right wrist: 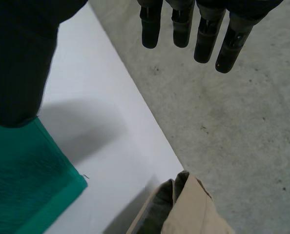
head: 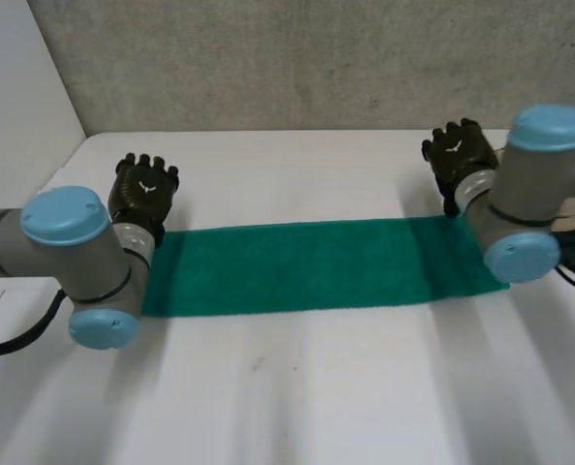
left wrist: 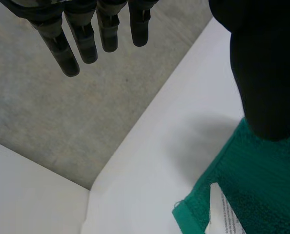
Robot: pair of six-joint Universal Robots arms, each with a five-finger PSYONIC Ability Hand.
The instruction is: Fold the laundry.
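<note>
Left arm (head: 65, 237), right arm (head: 544, 170) flank green towel (head: 307, 266) stretched lengthwise between them.

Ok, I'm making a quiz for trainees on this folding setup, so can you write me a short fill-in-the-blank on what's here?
The towel spread flat on the table is ____ in colour.
The label at its corner by the left hand is ____.
The right hand, fingers straight, holds ____.
Missing words: green; white; nothing.
</note>
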